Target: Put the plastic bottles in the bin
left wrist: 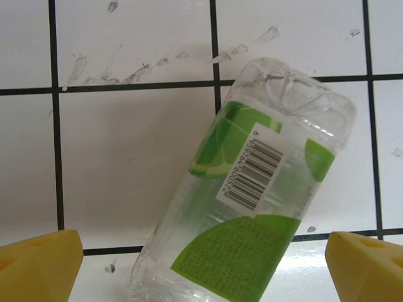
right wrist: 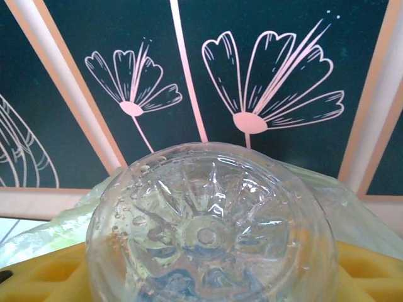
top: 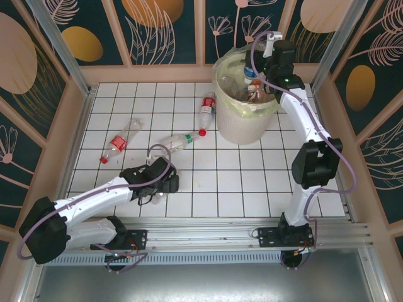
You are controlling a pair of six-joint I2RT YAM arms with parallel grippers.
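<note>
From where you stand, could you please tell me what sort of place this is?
Probably a robot test cell rather than a home: a white gridded tabletop, floral printed panels walling it in, and an aluminium mounting rail at the near edge.

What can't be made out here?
- Left wrist: green-label bottle, lower end cut off by the frame edge.
- Right wrist: clear bottle seen base-on; label and cap hidden. The right gripper is mostly behind it, grip unclear.
- Top external: bin contents partly covered by the right arm; count unclear.
</note>
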